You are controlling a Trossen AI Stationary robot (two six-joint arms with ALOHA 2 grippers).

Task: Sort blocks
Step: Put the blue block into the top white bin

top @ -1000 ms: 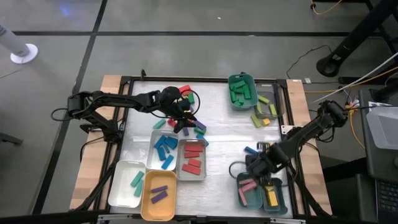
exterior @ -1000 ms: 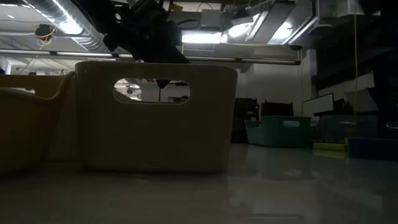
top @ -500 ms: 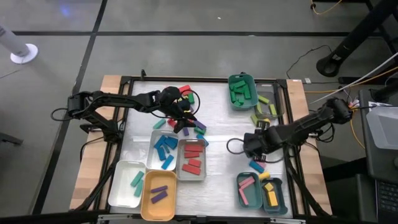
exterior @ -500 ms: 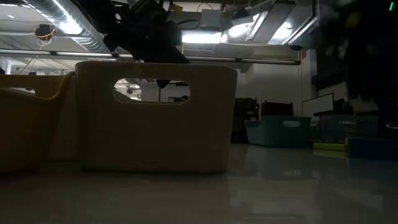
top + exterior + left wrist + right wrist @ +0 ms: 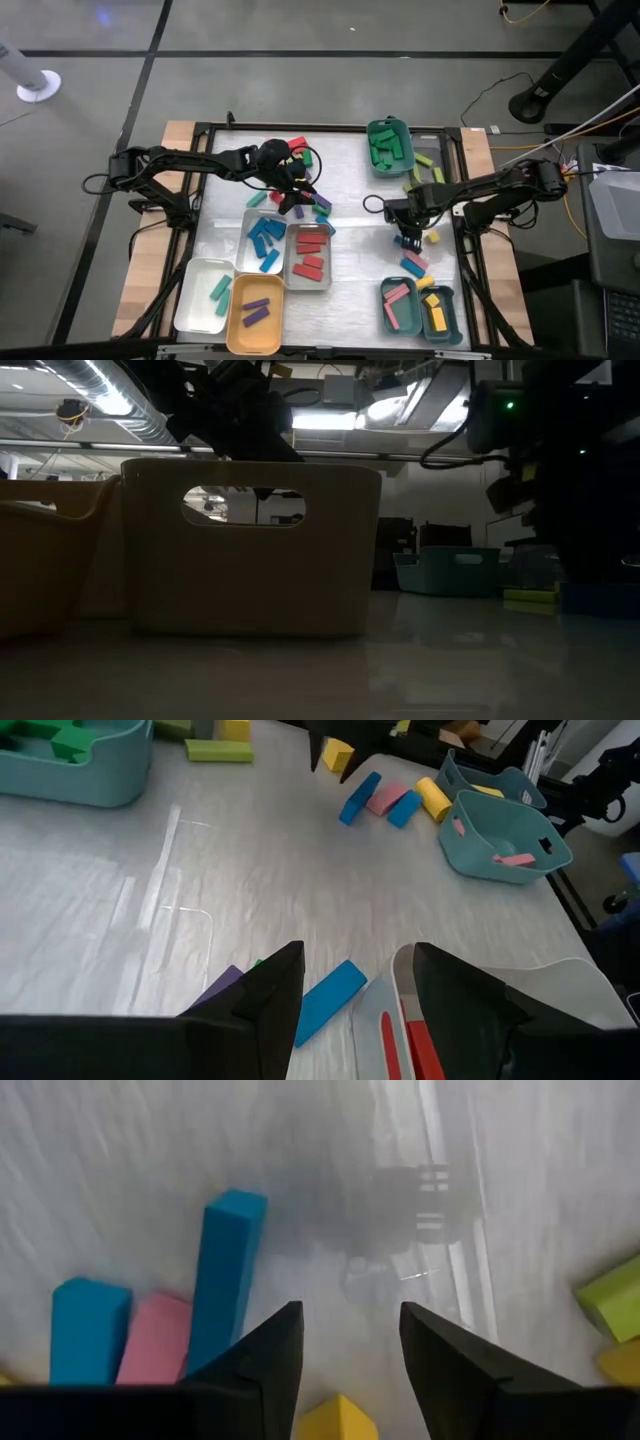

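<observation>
Glossy white tabletop (image 5: 350, 215), bar-shaped blocks (image 5: 312, 245).

Blocks (image 5: 228, 1270) blue, pink, yellow, lime; tray (image 5: 500, 835) teal, seemingly.

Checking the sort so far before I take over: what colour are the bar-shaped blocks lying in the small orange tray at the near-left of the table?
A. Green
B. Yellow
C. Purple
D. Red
C: in the high view the orange tray holds two purple bar-shaped blocks, while the red ones lie in the grey tray beside it.
</observation>
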